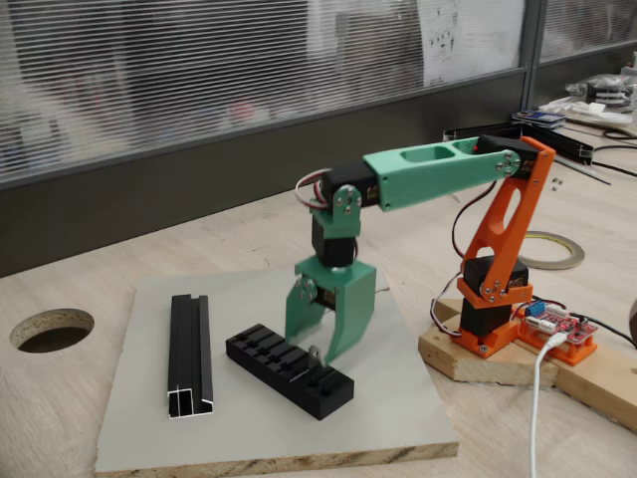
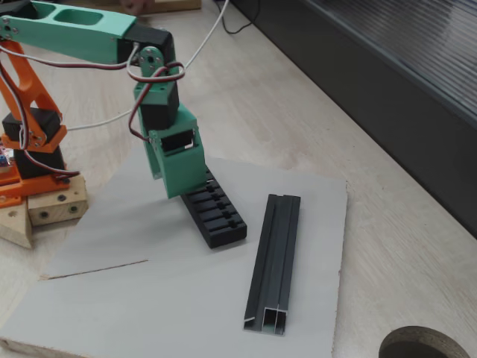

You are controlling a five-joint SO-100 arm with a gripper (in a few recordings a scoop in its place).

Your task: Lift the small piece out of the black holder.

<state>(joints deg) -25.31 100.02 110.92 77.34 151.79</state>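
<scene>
the piece (image 1: 315, 352), a thin grey tab, stands in a slot of the holder (image 1: 284, 366) on the grey board (image 1: 199, 438). the gripper (image 1: 323, 344) hangs just above, fingers apart astride it. best to close squarely, then lift straight up. forearm level, wrist pointing down.

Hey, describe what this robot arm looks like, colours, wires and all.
The arm has a mint-green forearm with oval cut-outs, an orange upper link and base, and black servo blocks at the joints. The claw is mint green with broad, flat, tapering fingers. Red, white and black wires loop at the wrist, and a white cable runs to a red board.
</scene>
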